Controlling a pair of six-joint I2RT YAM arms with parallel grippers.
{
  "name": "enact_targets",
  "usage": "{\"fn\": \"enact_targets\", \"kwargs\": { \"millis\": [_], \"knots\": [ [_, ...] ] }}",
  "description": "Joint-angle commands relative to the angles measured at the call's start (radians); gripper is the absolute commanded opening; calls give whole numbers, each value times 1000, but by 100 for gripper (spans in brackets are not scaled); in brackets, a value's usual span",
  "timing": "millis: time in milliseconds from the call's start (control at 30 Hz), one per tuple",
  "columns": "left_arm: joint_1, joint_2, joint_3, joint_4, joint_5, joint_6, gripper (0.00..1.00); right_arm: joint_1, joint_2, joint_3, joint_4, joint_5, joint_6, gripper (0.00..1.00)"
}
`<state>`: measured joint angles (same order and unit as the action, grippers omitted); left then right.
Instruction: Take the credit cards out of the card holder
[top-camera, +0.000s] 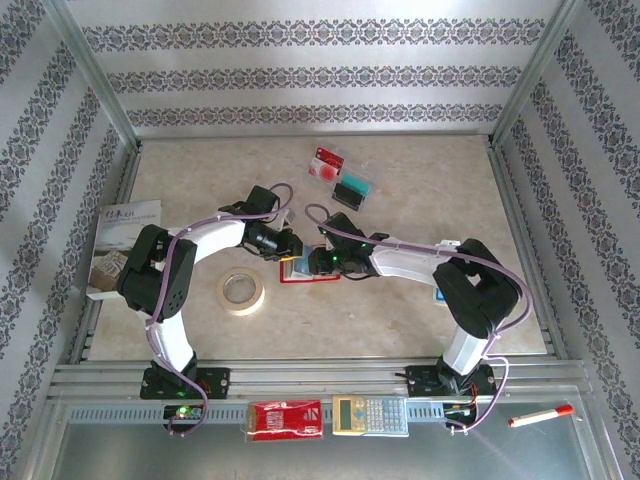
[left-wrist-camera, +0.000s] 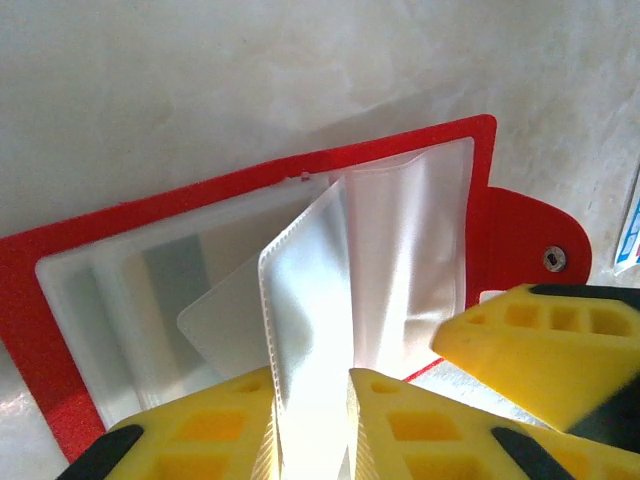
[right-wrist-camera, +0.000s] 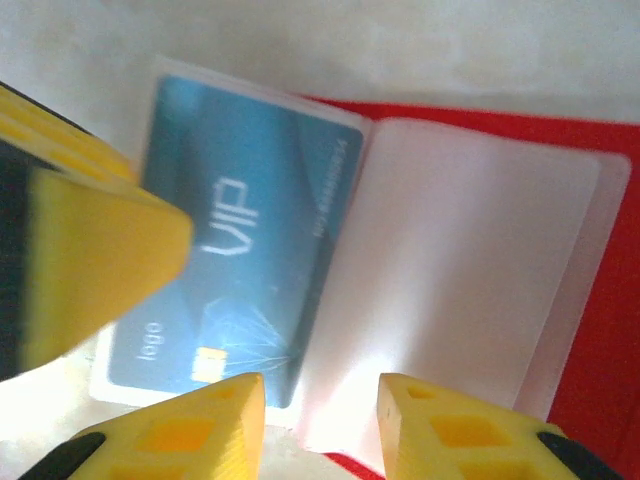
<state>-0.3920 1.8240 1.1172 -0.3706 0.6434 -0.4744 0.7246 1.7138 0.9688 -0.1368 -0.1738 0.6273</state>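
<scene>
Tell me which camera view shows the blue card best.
The right wrist view: the blue card sits in a clear pocket of the open card holder, its VIP print readable. The top external view gives a small bluish sliver at the holder. The left wrist view catches the holder's pale pocket leaves, with glare washing out their contents.

Left wrist: left gripper (left-wrist-camera: 312, 430) fingertips run off the bottom edge, so we can't tell if they actually pinch the clear pocket leaf (left-wrist-camera: 305, 300). They also hide the near corners of the card holder (left-wrist-camera: 515, 240). Right wrist: blue VIP card (right-wrist-camera: 240, 230) is blurred, fine print illegible; holder cut at the right edge. Top view: holder mostly buried under the left gripper and right gripper (top-camera: 318, 264); print on the red-and-white card (top-camera: 328, 163) and teal-and-black card (top-camera: 352, 190) too small for us to read.
</scene>
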Motion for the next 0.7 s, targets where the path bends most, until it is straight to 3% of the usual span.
{"fn": "enact_targets", "kwargs": {
  "millis": [0,100,433,667],
  "knots": [
    [-12,-24,21,-37,-16,42,24,-11,-54,-23,-2,1,-14,37],
    [-12,-39,36,-63,-31,60,25,-19,-71,-36,-1,12,-8,37],
    [-17,-104,1,20,103,2,25,-39,-132,-75,6,76,19,37],
    [-64,-65,5,67,141,-30,26,-77,-204,-115,12,105,34,37]
  ]
}}
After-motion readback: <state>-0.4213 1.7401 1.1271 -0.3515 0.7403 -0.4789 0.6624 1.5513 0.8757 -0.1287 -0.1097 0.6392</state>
